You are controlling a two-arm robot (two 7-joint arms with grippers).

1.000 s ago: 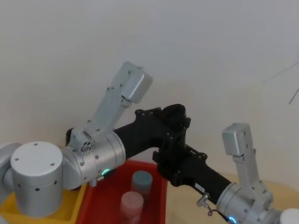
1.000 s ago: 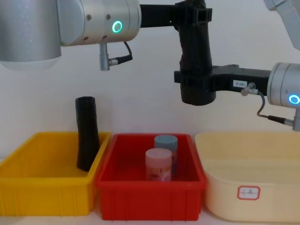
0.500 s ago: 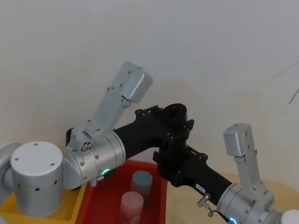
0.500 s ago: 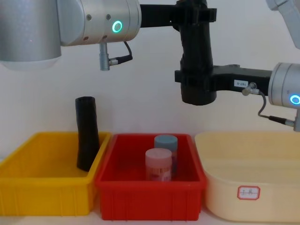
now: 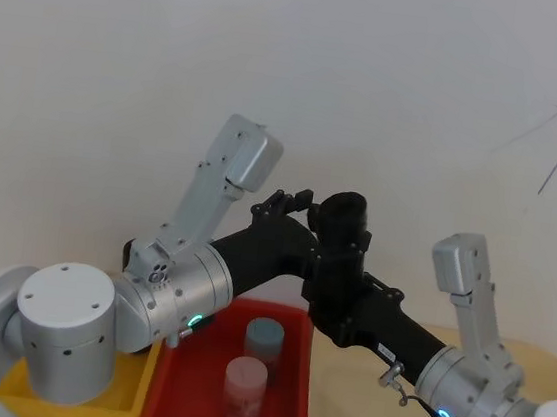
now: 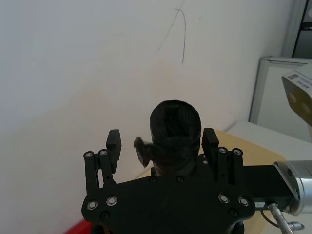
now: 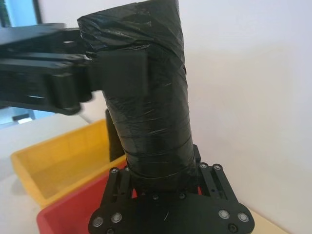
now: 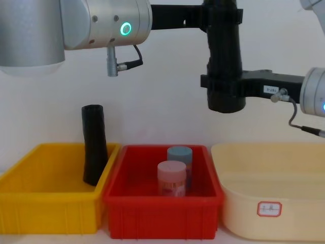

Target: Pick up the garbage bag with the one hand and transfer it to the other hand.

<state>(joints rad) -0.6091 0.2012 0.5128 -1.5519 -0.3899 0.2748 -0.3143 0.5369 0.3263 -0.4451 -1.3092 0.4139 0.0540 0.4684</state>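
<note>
The garbage bag (image 8: 223,56), a thick matte black roll, stands upright in the air above the bins. My right gripper (image 8: 223,94) is shut around its lower end, and the roll rises straight out of that gripper (image 7: 161,175) in the right wrist view. My left gripper (image 6: 162,139) is level with the bag's rounded top (image 6: 175,122) and is open. One finger (image 6: 113,142) stands well off the roll, the other (image 6: 209,139) close beside it. In the head view the bag's top sits between the left gripper's fingers.
A slimmer black tube (image 8: 94,145) leans upright in the yellow bin (image 8: 45,203). The red bin (image 8: 162,211) in the middle holds two capped jars (image 8: 172,175). A cream tub (image 8: 274,203) stands at the right. A pale wall is close behind.
The left gripper's fingers have spread off the bag. The right gripper has carried the bag a little to the right, away from the left arm's wrist.
</note>
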